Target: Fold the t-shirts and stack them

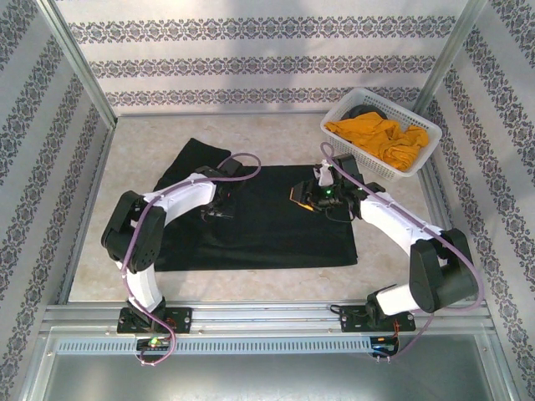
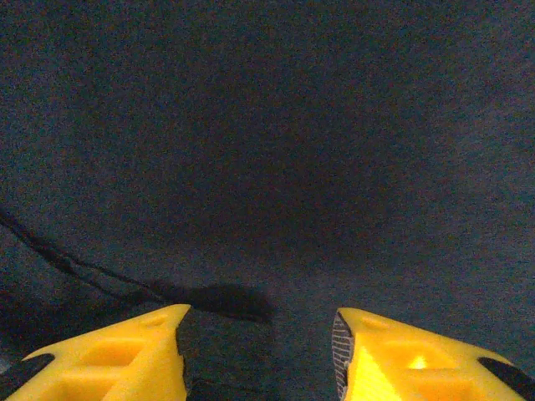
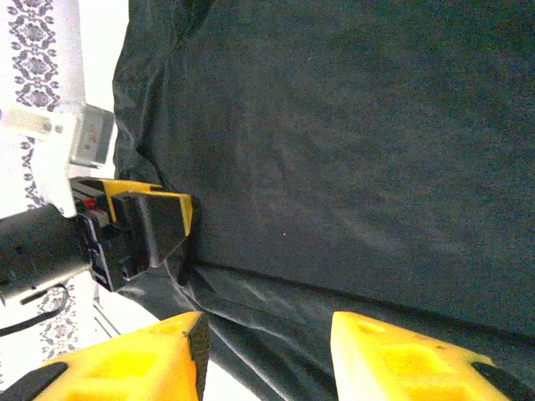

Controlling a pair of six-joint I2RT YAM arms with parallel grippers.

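Observation:
The black t-shirt (image 1: 267, 230) lies spread flat on the table, one sleeve reaching out at the back left. My left gripper (image 1: 219, 212) hovers low over its left half, and in the left wrist view its yellow fingers (image 2: 125, 359) stand open over dark cloth (image 2: 267, 125) with nothing between them. My right gripper (image 1: 296, 196) is over the shirt's upper middle, open (image 3: 266, 355), with a folded edge of the black shirt (image 3: 351, 125) below it. The left gripper (image 3: 138, 234) shows there too. The mustard-orange t-shirt (image 1: 376, 138) sits crumpled in the basket.
The white lattice basket (image 1: 415, 117) stands at the back right corner, with something dark under the orange shirt. Patterned walls and metal posts close in the table on three sides. Bare tabletop (image 1: 134, 159) runs along the left and front of the shirt.

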